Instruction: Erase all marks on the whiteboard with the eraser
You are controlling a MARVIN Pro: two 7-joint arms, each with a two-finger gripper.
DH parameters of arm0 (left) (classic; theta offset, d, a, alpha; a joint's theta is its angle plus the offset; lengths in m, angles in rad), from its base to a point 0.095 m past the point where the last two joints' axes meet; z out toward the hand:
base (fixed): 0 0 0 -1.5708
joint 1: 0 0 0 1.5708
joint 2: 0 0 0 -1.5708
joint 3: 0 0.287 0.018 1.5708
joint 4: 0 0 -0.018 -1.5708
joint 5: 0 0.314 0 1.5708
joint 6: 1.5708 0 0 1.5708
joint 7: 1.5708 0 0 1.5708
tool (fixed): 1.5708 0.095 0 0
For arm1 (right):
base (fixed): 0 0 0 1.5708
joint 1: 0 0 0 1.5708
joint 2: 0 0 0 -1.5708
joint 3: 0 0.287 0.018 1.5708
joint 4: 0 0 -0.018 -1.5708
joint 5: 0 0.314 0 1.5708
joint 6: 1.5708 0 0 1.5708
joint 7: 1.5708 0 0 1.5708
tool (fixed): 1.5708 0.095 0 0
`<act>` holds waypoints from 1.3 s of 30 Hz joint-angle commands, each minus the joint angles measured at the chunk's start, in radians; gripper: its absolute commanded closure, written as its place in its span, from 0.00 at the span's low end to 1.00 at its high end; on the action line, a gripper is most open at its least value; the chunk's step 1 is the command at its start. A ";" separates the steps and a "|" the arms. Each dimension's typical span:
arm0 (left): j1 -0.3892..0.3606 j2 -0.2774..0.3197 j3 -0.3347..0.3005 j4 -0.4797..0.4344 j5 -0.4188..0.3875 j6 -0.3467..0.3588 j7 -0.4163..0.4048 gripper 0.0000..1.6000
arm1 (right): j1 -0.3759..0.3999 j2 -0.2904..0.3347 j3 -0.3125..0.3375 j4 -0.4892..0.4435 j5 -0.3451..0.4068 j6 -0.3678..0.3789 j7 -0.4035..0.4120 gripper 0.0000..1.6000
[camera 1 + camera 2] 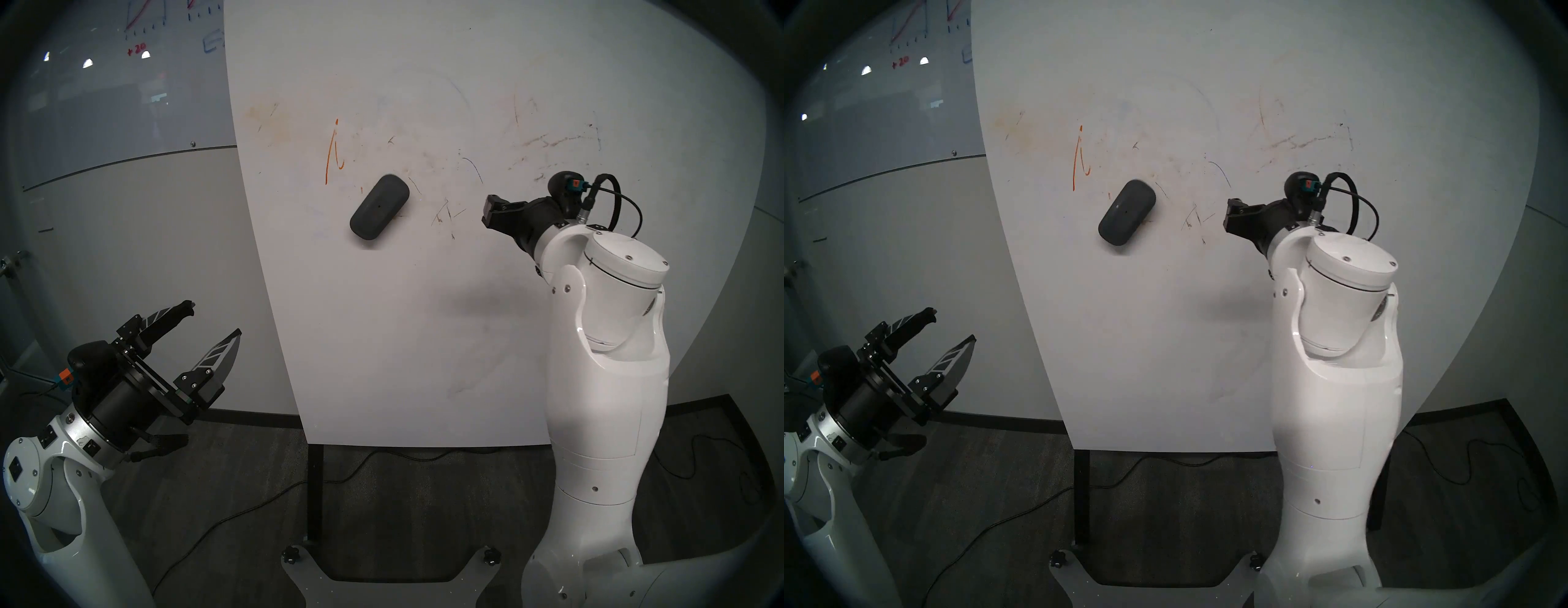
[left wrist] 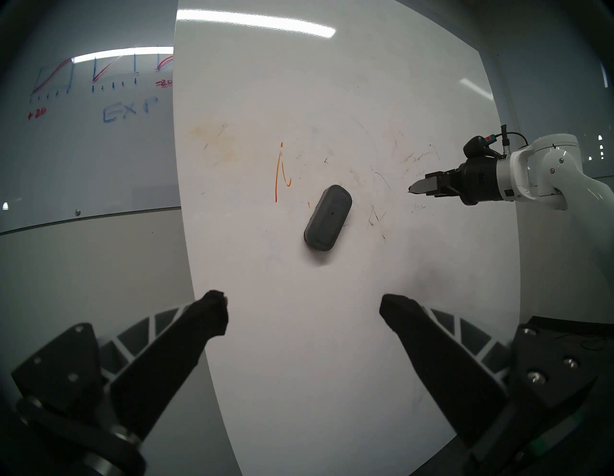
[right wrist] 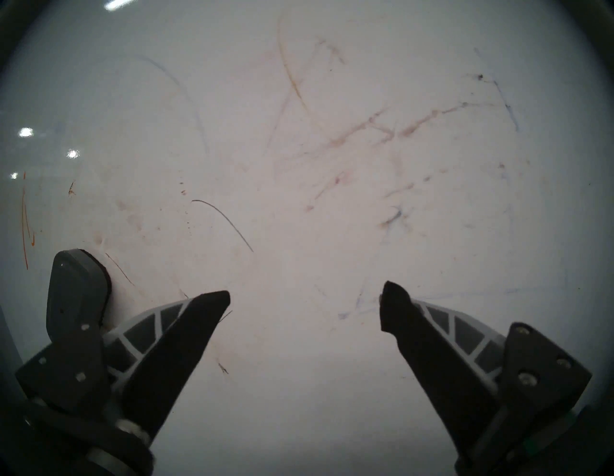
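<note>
I had the right gripper (image 3: 305, 299) spread and empty, off to the right of the eraser (image 1: 379, 207), which clung tilted to the whiteboard (image 1: 382, 339); I judged it best to grip it across its narrow sides, then sweep the orange stroke (image 1: 333, 153).

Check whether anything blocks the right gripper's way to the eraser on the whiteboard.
Nothing visible does. The eraser sits alone on the whiteboard; the right gripper, open and empty, is off to its side, with only bare, faintly marked board between them.
</note>
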 commanded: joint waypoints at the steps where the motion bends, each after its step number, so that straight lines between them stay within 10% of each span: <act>1: 0.001 0.002 0.002 -0.018 -0.006 0.002 0.001 0.00 | -0.031 0.094 0.093 -0.066 0.098 -0.048 0.136 0.00; 18: 0.001 0.002 0.002 -0.018 -0.008 0.002 0.002 0.00 | -0.118 0.300 0.175 -0.053 0.299 -0.108 0.438 0.00; 39: 0.001 0.002 0.002 -0.018 -0.009 0.003 0.003 0.00 | -0.143 0.318 0.149 0.007 0.209 -0.256 0.513 0.00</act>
